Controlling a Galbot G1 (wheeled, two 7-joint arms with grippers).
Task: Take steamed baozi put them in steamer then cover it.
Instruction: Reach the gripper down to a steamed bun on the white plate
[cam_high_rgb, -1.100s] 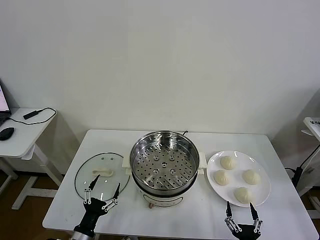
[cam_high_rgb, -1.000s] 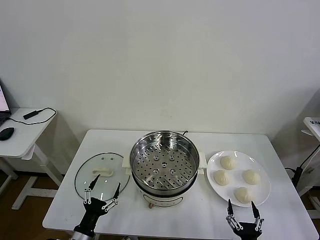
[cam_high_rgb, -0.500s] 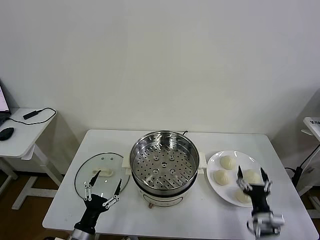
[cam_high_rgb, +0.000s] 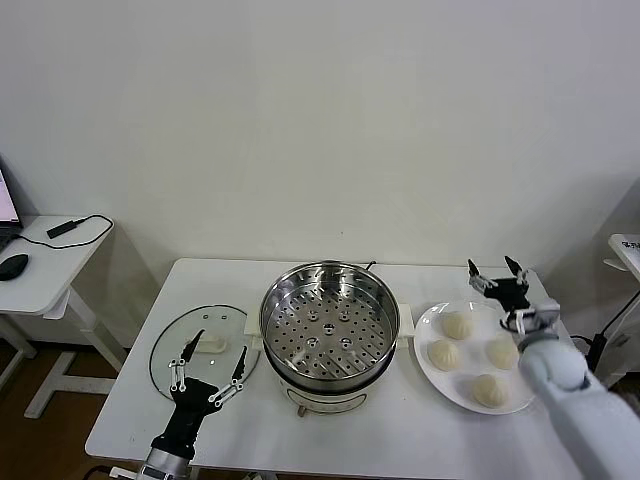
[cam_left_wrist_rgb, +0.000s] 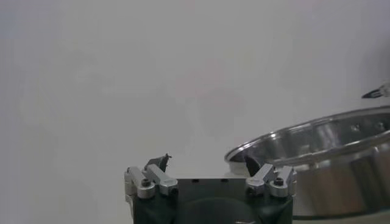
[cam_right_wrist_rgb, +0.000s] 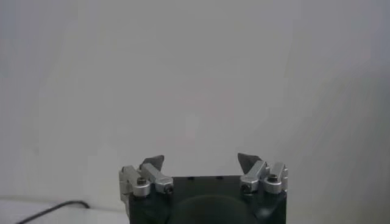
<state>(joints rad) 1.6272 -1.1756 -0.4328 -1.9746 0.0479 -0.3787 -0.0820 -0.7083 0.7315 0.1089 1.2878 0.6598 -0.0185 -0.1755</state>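
Right gripper (cam_high_rgb: 496, 270) raised, fingers spread wide, nothing held; it hangs above the far edge of the white plate (cam_high_rgb: 428, 372), tips pointing away toward the wall, so the right wrist view shows only blank wall past the fingertips. Just below and on the near side of it lie the four steamed baozi (cam_high_rgb: 457, 325), all on the plate, apart from one another; the far-left bun is closest to the fingers. Further to its left stands the steamer (cam_high_rgb: 329, 320), tray bare, no bun in it yet. Left gripper (cam_high_rgb: 208, 360) also released, hovering over the near part of the cover (cam_high_rgb: 175, 352), which lies flat on the table (cam_high_rgb: 400, 430) left of the steamer; the left wrist view shows the steamer's rim off to one side. Judgement: step in hand is the reach for the first bun. To do it well, pitch the wrist down so the fingers point at the bun, centre it between them, descend until the tips straddle its widest part, then close gently; soft dough will likely dent or tear under a hard squeeze. Keep clear of neighbouring buns.
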